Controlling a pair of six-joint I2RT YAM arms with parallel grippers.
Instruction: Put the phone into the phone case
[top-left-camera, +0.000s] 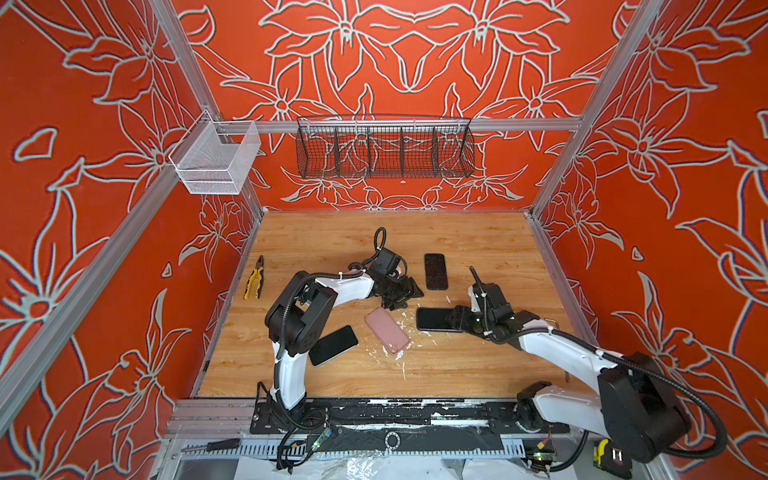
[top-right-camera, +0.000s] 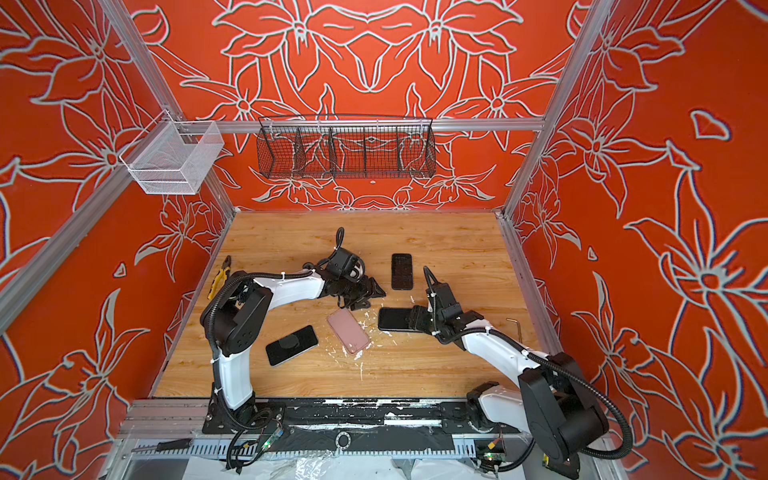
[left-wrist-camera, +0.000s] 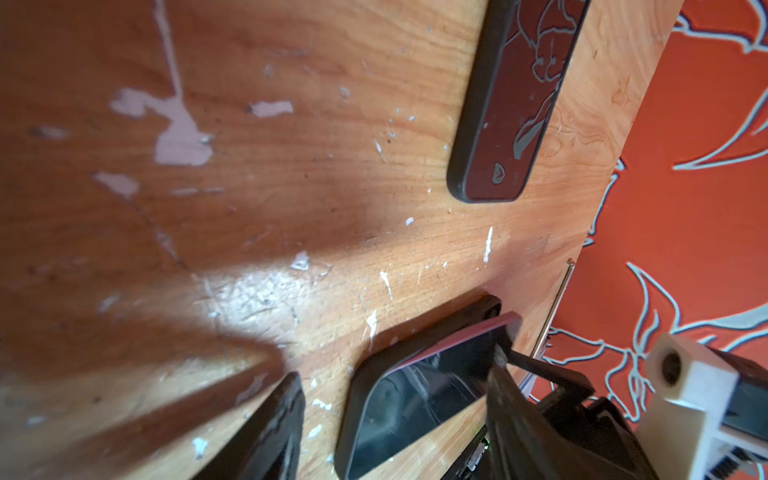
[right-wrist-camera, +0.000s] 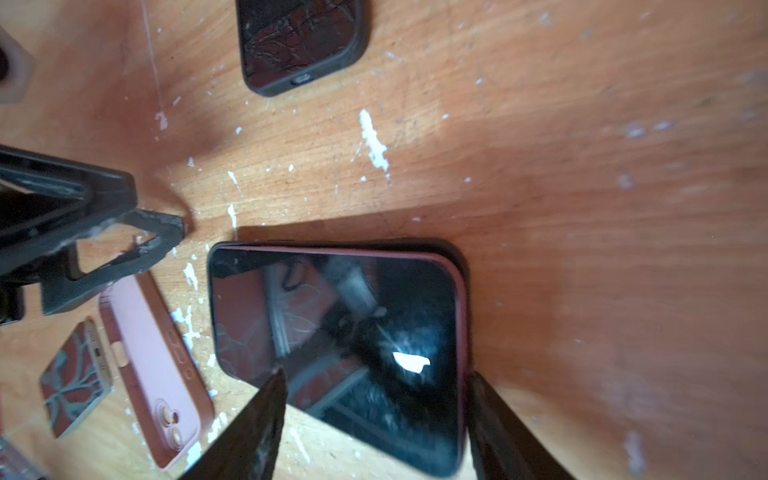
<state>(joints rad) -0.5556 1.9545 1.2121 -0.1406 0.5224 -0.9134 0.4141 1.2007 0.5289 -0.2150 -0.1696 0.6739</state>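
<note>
A phone (top-left-camera: 432, 319) with a black screen and red rim lies on a black phone case (right-wrist-camera: 453, 248) right of the table's middle. In the left wrist view the phone's (left-wrist-camera: 415, 395) red edge stands above the case wall (left-wrist-camera: 353, 399) at one end. My right gripper (top-left-camera: 451, 320) is open, with its fingers on either side of the phone's (right-wrist-camera: 332, 316) right end, low over it. My left gripper (top-left-camera: 405, 299) is open too. It hovers just beyond the phone's left end and holds nothing.
A pink cased phone (top-left-camera: 387, 330) lies face down beside the left gripper. A black phone lies to the front left. Another black cased phone (top-left-camera: 435, 271) lies behind. Yellow pliers (top-left-camera: 254, 277) rest at the left edge, a hex key (top-left-camera: 550, 321) at the right.
</note>
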